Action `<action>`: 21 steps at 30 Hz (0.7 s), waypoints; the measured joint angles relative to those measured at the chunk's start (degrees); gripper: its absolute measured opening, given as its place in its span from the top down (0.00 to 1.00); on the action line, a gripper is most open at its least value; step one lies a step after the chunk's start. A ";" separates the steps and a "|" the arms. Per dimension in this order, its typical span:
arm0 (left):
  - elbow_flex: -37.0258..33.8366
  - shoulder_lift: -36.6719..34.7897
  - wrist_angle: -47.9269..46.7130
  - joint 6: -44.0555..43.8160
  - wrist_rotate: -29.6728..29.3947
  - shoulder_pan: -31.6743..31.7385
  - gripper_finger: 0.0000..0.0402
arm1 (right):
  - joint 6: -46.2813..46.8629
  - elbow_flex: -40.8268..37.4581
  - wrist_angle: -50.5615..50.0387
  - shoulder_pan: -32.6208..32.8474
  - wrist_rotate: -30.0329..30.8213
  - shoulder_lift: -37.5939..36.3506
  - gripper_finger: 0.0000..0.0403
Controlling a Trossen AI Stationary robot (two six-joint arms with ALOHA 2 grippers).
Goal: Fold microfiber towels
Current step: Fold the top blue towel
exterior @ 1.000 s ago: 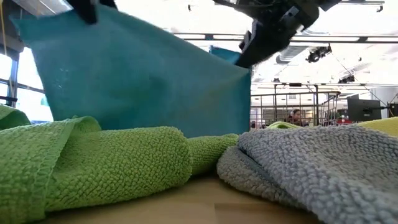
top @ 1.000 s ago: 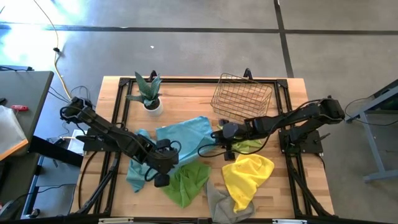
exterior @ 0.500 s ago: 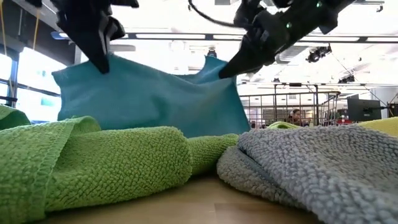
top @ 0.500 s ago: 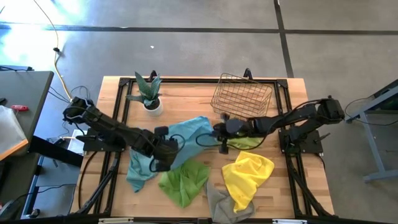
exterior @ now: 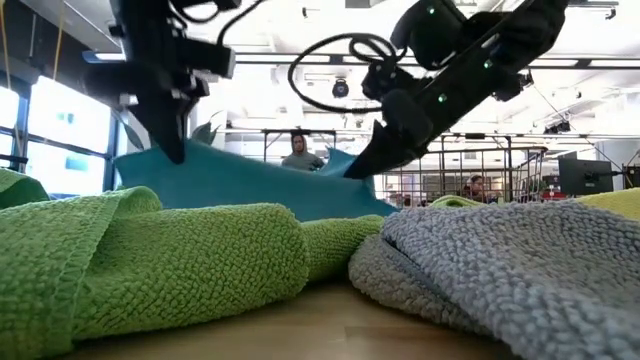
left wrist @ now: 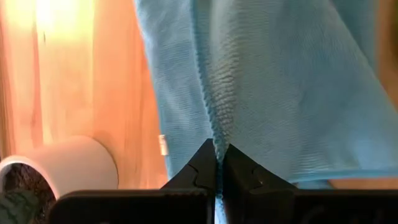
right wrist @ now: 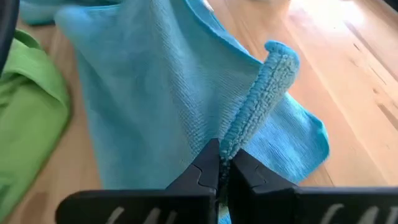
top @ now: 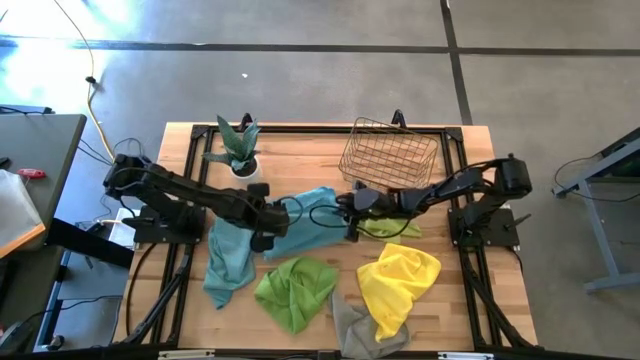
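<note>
While the teal-blue towel [top: 300, 222] is held low over the table's middle, one edge is clenched in the left gripper [top: 262, 240] and the opposite in the right gripper [top: 349, 224], its long axis stretched between them.

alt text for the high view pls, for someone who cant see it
Seen from above, the left claw and right claw are each shut on an edge of a teal towel mid-table. Lime green, yellow and grey towels lie nearer the front; a wire basket and potted plant stand behind.
</note>
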 joint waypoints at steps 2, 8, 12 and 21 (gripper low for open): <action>-1.29 0.00 1.28 0.37 0.08 1.04 1.00 | 0.99 0.00 0.12 -0.41 -0.02 0.54 1.00; -4.63 0.00 7.86 3.66 3.29 3.27 1.00 | 2.12 0.02 1.32 -0.54 -0.03 3.16 1.00; -5.57 0.00 8.63 3.93 2.74 3.99 1.00 | 2.12 0.02 3.52 -0.54 0.05 4.77 1.00; -5.59 0.00 8.92 4.35 -2.92 4.59 0.98 | 0.88 0.02 4.28 -0.54 9.67 5.34 0.85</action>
